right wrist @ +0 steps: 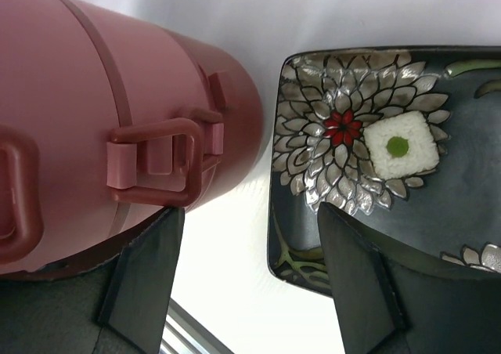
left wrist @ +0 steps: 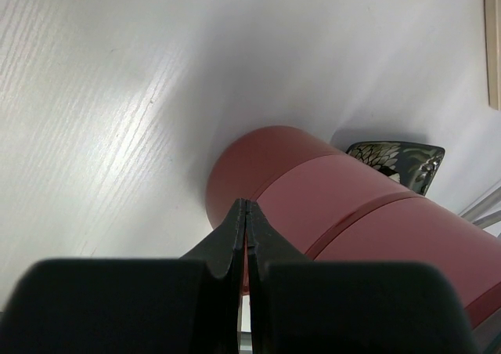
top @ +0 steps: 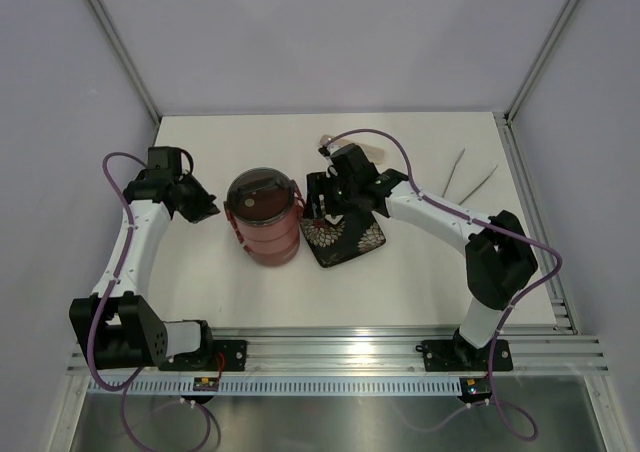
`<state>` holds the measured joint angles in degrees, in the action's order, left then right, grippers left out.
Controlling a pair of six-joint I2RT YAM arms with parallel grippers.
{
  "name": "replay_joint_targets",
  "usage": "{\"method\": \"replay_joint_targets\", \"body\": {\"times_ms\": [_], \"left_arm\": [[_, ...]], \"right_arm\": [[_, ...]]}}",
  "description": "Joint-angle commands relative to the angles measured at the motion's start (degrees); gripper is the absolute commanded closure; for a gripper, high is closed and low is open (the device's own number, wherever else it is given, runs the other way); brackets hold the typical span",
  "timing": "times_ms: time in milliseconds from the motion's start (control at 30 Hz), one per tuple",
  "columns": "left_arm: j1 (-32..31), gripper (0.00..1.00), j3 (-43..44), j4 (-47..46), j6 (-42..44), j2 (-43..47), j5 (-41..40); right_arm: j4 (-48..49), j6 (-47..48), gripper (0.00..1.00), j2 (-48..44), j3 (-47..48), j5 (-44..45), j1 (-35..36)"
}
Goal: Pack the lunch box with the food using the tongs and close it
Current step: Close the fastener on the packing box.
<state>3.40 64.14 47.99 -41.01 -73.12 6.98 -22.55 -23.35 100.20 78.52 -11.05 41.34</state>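
The lunch box (top: 265, 222) stands stacked as a dusty-red tower with its grey top lid (top: 260, 197) on, mid-table. My left gripper (top: 207, 208) is shut and empty, with its tip (left wrist: 247, 205) against or just short of the lunch box wall (left wrist: 352, 213). My right gripper (top: 316, 198) is open and hangs over the gap between the lunch box and the plate (top: 350, 240). One finger (right wrist: 149, 268) is below the side clasp (right wrist: 156, 162), the other finger (right wrist: 360, 276) is over the plate (right wrist: 454, 205). The tongs (top: 453, 175) lie at the back right. One small piece of food shows on the plate.
The black flower-patterned plate carries a small white square (right wrist: 401, 144) with a green dot. A pale object (top: 326, 140) peeks out behind the right arm. Aluminium rails (top: 330, 347) run along the near edge, and grey walls enclose the table.
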Motion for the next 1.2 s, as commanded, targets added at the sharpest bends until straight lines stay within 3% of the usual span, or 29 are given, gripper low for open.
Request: {"method": "replay_joint_targets", "body": {"times_ms": [0, 333, 667, 867, 1167], "left_arm": [[0.4, 1.0, 2.0, -1.7, -0.2, 1.1, -0.8], [0.6, 1.0, 2.3, -1.7, -0.1, 0.6, -0.7], [1.1, 1.0, 2.1, -2.2, -0.2, 0.5, -0.5], [1.2, 1.0, 2.2, -2.0, -0.1, 0.3, -0.6], [1.6, 1.0, 2.0, -1.8, 0.1, 0.9, -0.5]], "right_arm": [[3.6, -1.1, 0.24, 0.2, 2.2, 3.6, -0.6], [3.1, -1.4, 0.24, 1.2, 3.0, 3.8, -1.3], [1.5, -2.6, 0.24, -5.6, -1.8, 5.6, -2.8], [-1.3, -2.1, 0.24, -0.8, 4.6, 7.3, -4.3], [-2.8, -1.7, 0.25, 6.6, 11.7, 0.2, -3.7]]}}
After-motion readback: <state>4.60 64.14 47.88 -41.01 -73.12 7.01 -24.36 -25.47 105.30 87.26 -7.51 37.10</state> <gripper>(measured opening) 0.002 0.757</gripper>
